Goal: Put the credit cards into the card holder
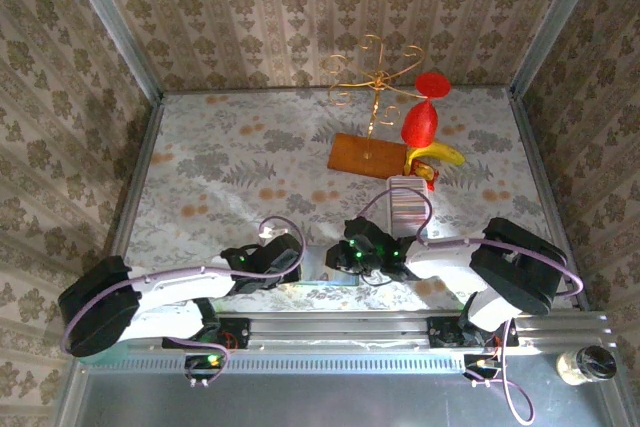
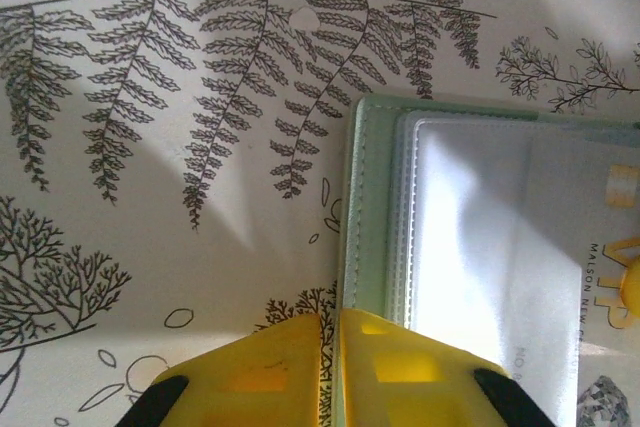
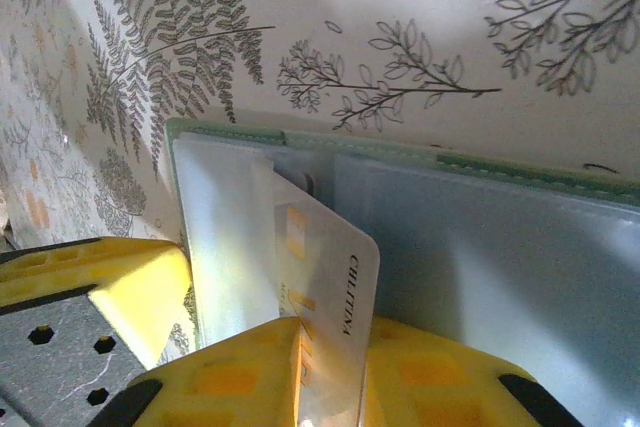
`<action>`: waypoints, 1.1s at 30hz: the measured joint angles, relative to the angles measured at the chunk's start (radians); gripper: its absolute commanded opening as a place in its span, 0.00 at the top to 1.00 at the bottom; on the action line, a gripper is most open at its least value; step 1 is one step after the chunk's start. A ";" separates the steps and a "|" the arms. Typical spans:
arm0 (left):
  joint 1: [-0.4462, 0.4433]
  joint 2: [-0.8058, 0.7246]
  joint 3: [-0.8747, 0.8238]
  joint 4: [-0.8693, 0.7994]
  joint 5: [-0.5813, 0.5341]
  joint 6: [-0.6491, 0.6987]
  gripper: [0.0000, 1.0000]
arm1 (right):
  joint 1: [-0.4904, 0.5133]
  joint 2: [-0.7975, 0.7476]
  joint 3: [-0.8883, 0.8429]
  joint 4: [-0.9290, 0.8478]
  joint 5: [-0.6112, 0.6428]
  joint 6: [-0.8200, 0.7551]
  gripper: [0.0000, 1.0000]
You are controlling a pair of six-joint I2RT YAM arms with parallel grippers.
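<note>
- The card [image 3: 325,277] stands tilted on edge. Its far corner is tucked into a clear pocket of the wallet [image 3: 480,287], and the rest sticks out.
- The right gripper [image 3: 325,372] is part open around the card's near end, with one yellow finger on each side.
- The wallet lies open and flat on the fern-printed table [image 2: 150,97], near the front edge and between the two grippers.
- The card's gold lettering shows at the wallet's right side, as the left wrist sees it.
- The left gripper [image 2: 332,357] sits at the wallet's green outer edge. Its fingers are drawn to a thin slit and one finger overlaps the edge. Whether they pinch the cover, I cannot tell.
- From above, both grippers are low and face each other, close together.
- A white ribbed tray [image 1: 405,205] lies just beyond the right gripper. Past it are a wooden board [image 1: 365,155] and a banana [image 1: 440,154].
- A jar [image 1: 585,364] stands off the table at the near right corner.
</note>
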 measured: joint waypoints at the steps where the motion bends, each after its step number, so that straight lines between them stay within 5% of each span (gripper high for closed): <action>1: 0.000 0.000 -0.003 0.004 0.002 0.000 0.87 | 0.002 0.007 0.010 -0.008 0.000 -0.005 0.79; 14: 0.000 -0.002 -0.027 0.050 0.004 -0.008 0.90 | 0.024 0.019 0.081 -0.122 0.009 -0.048 0.70; 21: 0.000 -0.012 -0.038 0.070 0.011 -0.011 0.90 | 0.028 0.003 0.081 -0.172 0.019 -0.064 0.82; 33: -0.005 -0.013 -0.041 0.076 0.014 -0.013 0.91 | 0.058 0.034 0.138 -0.195 0.024 -0.066 0.85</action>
